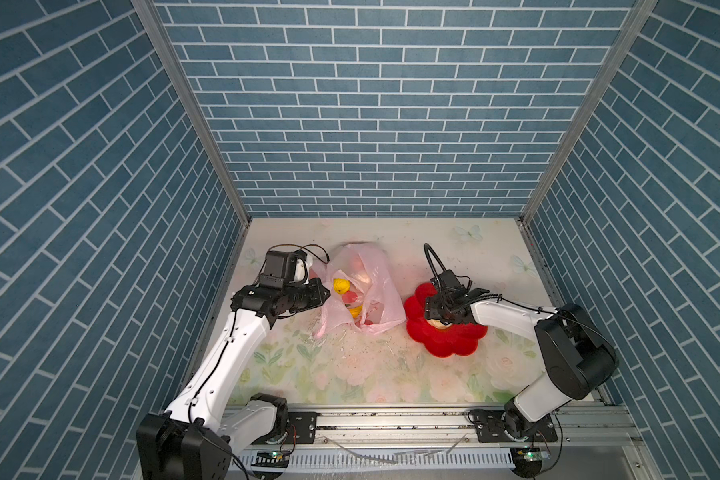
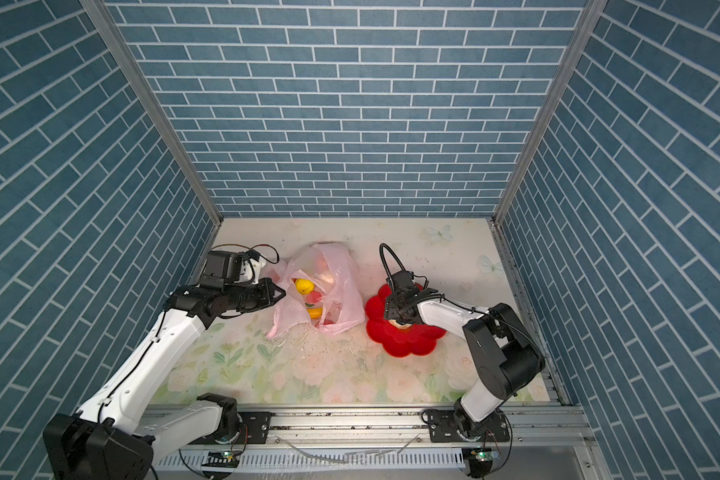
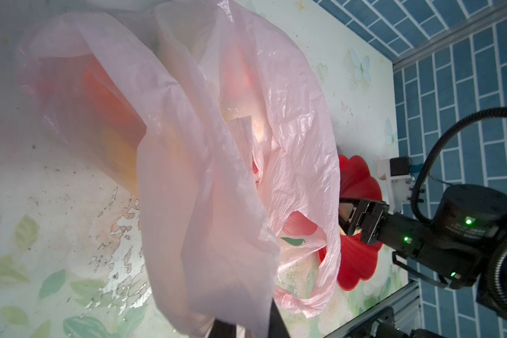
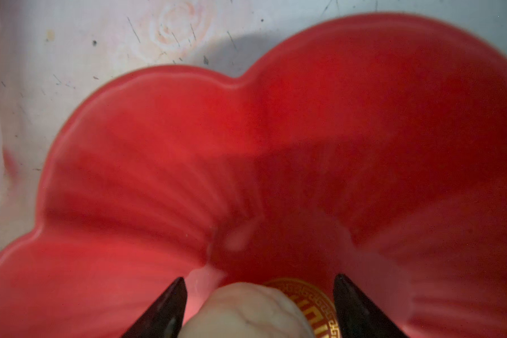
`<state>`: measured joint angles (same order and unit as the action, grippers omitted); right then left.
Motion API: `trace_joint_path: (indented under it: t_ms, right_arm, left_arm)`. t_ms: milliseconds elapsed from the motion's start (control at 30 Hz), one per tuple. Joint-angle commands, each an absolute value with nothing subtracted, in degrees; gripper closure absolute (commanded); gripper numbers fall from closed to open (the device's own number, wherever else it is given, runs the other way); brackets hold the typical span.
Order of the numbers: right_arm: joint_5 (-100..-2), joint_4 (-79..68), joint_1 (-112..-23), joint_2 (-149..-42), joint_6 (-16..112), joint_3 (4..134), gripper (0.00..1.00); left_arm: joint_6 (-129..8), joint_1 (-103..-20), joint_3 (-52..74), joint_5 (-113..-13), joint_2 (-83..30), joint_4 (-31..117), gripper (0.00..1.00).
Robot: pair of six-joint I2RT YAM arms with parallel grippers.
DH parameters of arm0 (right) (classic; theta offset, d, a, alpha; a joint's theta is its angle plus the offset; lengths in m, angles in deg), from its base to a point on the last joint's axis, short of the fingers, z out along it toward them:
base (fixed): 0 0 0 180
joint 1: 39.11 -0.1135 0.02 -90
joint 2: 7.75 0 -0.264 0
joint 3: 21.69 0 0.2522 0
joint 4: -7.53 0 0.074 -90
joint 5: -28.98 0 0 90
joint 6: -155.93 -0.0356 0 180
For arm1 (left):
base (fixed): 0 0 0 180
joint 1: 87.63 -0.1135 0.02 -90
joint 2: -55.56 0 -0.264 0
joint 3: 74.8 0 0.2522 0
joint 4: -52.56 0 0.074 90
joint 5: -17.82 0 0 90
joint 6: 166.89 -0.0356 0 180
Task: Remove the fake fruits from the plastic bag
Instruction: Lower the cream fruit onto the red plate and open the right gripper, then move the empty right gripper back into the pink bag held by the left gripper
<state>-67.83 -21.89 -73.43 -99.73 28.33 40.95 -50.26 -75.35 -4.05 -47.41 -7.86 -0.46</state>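
Top views: bag (image 1: 377, 286) on left half of table (image 1: 350, 374), long axis running far to near, mouth gaping upward. Yellow fruit (image 1: 341, 286), red fruit (image 1: 352, 296) and banana (image 1: 355, 311) visible inside. Left gripper (image 1: 324, 293) at bag's left edge, jaw spread unreadable. Right gripper (image 1: 438, 319) pointing down into dish (image 1: 445, 345), well apart from bag, which lies to its left.

Left wrist: bag film (image 3: 202, 175) draped over left fingers (image 3: 275, 319); pinched or merely resting, cannot tell. Dish (image 3: 360, 181) beyond bag.

Right wrist: jaws wide, daylight either side of cream fruit (image 4: 246, 310) lying in dish (image 4: 158, 146); nothing gripped.

Judged: left arm far nearer the bag; next pick by the right calls for a reach leftward to bag mouth
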Motion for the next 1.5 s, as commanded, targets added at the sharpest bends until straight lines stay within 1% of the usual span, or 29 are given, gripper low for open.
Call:
trace_joint_path:
  t_ms: [0,133,233,333,467,567,600,700,767,900,1000,1033,1133,1167,1300,1467]
  right_arm:
    - [-68.38,-25.14,-73.12,-97.56,27.48,40.73,0.19]
    - [-68.74,-28.29,-73.14,-94.60,28.41,41.94,0.17]
    - [-68.88,-31.56,-73.15,-91.76,29.49,43.20,0.17]
    - [-69.11,-34.72,-73.21,-88.21,30.11,44.16,0.17]
    - [-69.85,-38.52,-73.29,-83.40,30.60,45.59,0.16]
    - [-69.74,-40.69,-73.54,-80.54,30.98,47.33,0.17]
    - [-69.55,-41.25,-73.82,-79.90,31.12,48.06,0.18]
    - [-69.20,-41.74,-75.80,-79.67,31.77,51.19,0.24]
    - [-69.96,-41.44,-78.60,-80.89,32.41,54.28,0.30]
    - [-71.86,-36.99,-86.79,-87.00,34.02,61.40,0.39]
    - [-71.16,-27.89,-91.57,-93.20,33.94,64.13,0.49]
    - [-70.88,-24.70,-92.82,-95.65,34.03,65.02,0.54]
    - [-69.22,-18.14,-95.26,-102.43,34.29,68.20,0.67]
    - [-68.33,-16.39,-95.77,-104.77,34.36,69.37,0.70]
    - [-64.54,-12.72,-97.32,-112.60,35.12,73.83,0.74]
    - [-62.05,-12.56,-98.26,-119.32,35.72,78.14,0.75]
  left_arm:
    - [-50.78,-75.77,-2.57,-47.07,-6.89,-1.56,0.74]
    - [-50.87,-75.76,-3.16,-47.35,-6.34,-1.72,0.62]
    - [-51.11,-75.76,-3.71,-47.34,-6.47,-1.74,0.55]
    - [-51.31,-75.87,-4.00,-46.93,-6.41,-1.73,0.52]
    - [-51.80,-75.85,-4.25,-46.78,-6.42,-2.04,0.52]
    - [-51.74,-75.96,-4.85,-46.39,-6.57,-1.66,0.57]
    - [-51.77,-75.94,-5.04,-46.06,-6.56,-1.34,0.60]
    - [-51.76,-76.01,-5.38,-45.46,-6.92,-1.03,0.77]
    - [-51.77,-76.02,-5.40,-45.21,-7.06,-0.96,0.86]
    - [-51.21,-76.03,-6.05,-44.64,-6.87,-0.29,0.95]
    - [-50.29,-76.02,-7.01,-43.99,-6.45,0.48,0.99]
    - [-50.09,-76.04,-7.24,-44.03,-6.28,0.48,1.00]
    - [-49.75,-76.03,-7.60,-44.06,-5.40,-0.02,1.00]
    - [-49.81,-76.02,-7.62,-44.06,-5.05,-0.35,1.00]
    - [-49.96,-76.05,-7.99,-44.74,-3.80,-2.27,1.00]
    - [-49.74,-76.02,-9.59,-45.82,-2.02,-4.17,1.00]
